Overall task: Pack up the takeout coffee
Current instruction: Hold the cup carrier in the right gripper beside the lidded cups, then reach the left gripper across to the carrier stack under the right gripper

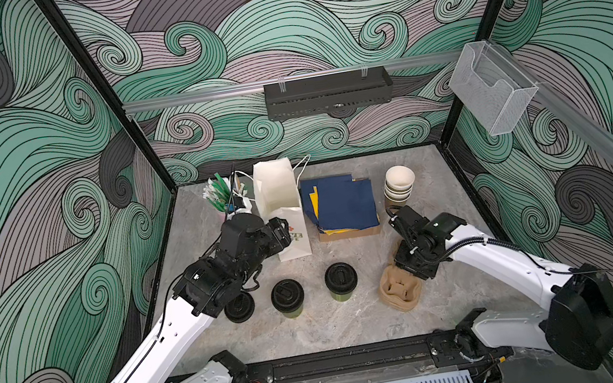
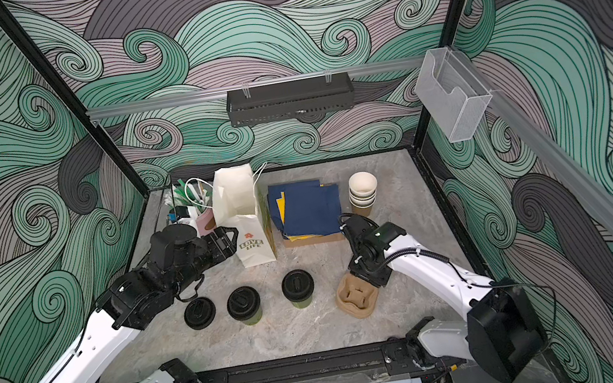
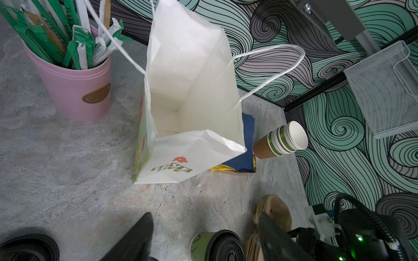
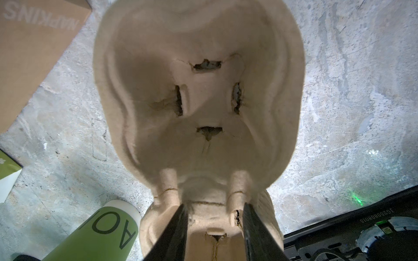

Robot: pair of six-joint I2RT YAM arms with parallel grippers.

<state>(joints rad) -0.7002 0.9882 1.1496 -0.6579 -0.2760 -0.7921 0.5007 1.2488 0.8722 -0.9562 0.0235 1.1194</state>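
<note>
Left claw gapes at "LOVE LIFE" bag; brown box reads "NAPKINS".

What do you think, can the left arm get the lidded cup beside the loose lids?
Probably yes. The left gripper is open and empty by the bag, and the cup stands upright nearby with nothing over it. Only the lids crowd one side.

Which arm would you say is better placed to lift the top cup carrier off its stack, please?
Right. The right fingers straddle the middle ridge of the cup carrier, while the left fingers stand open by the paper bag, away from the carrier.
</note>
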